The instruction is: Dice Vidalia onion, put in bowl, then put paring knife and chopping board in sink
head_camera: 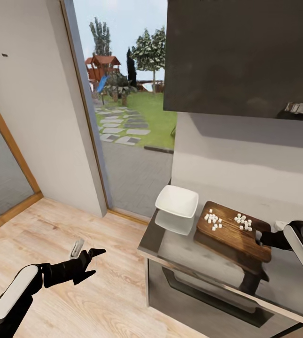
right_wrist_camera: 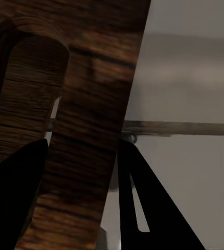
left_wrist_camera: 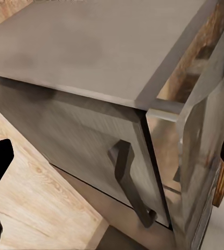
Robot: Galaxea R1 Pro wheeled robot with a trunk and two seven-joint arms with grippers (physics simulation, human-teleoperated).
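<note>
With the diced onion [head_camera: 227, 221] heaped on the chopping board [head_camera: 231, 234] beside the empty bowl [head_camera: 177, 201], right gripper [head_camera: 260, 238] fingers clamp the board's handle end; transfer and sink steps remain.

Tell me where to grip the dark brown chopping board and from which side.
Grip the dark brown wooden chopping board at its handle-slot end, from the robot's right, where the right hand already clamps it. That end stays clear of the tiny white onion cubes.
</note>
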